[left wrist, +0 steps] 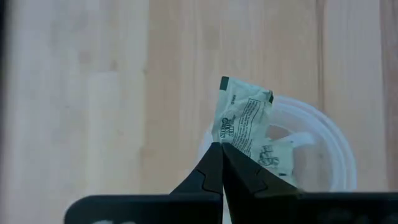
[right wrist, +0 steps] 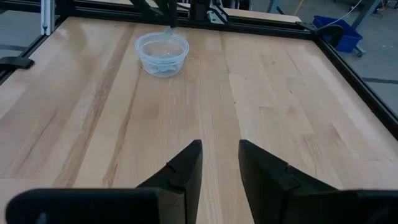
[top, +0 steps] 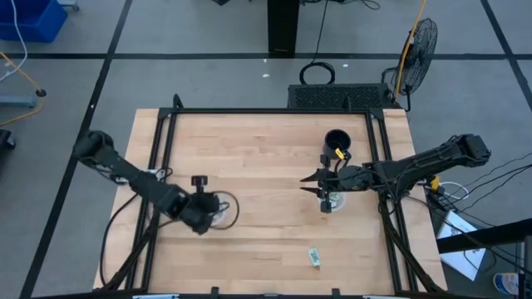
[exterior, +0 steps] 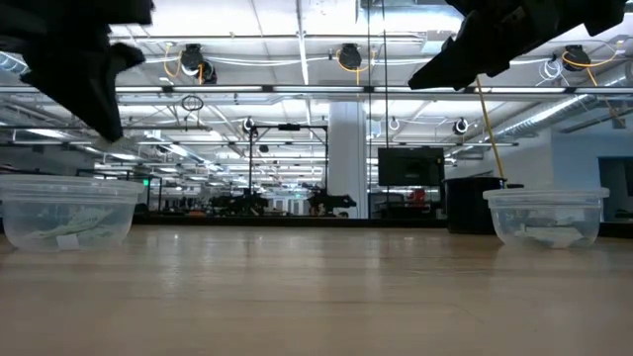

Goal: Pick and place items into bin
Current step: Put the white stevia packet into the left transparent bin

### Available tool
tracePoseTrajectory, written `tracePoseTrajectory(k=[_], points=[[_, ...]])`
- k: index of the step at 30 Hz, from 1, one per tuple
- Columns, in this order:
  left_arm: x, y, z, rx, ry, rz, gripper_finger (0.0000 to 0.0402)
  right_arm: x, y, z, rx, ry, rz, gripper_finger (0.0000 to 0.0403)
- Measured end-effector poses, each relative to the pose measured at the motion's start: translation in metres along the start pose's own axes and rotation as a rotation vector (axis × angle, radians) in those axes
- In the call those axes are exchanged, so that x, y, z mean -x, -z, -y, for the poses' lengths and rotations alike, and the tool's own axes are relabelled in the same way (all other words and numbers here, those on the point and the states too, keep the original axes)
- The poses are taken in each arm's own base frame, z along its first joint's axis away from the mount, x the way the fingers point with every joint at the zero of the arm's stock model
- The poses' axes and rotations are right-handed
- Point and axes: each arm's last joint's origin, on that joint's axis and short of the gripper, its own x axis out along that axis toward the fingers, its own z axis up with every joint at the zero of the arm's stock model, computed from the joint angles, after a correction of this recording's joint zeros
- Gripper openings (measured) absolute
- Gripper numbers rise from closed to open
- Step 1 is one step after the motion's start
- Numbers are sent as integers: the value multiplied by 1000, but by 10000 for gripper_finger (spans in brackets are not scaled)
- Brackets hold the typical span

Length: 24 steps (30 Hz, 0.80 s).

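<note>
Print on the packet [left wrist: 244, 124] is showing but staying unreadable as the left claw [left wrist: 221, 149] is pinching it over the clear cup [left wrist: 323, 149], while the right claw [right wrist: 219, 163] is hovering open above the worktop [right wrist: 273, 81] beyond.

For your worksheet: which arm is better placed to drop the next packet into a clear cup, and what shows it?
The left. The left gripper is shut on a packet directly above the clear cup. The right gripper is open and empty, facing bare table.
</note>
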Motion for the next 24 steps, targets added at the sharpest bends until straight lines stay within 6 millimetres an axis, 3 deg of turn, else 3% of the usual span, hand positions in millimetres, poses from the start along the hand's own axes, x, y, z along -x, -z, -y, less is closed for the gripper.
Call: tracePoseTrajectory(k=[4, 7, 18, 24], points=[[-19, -1, 5, -60, 129, -34, 5, 0, 0, 0, 0, 0, 0, 100], [-30, 5, 13, -139, 120, -89, 3, 0, 0, 0, 0, 0, 0, 100], [-35, 8, 7, -27, 83, -171, 15, 0, 0, 0, 0, 0, -1, 100], [-35, 9, 8, -23, 134, -189, 45, 0, 0, 0, 0, 0, -1, 100]])
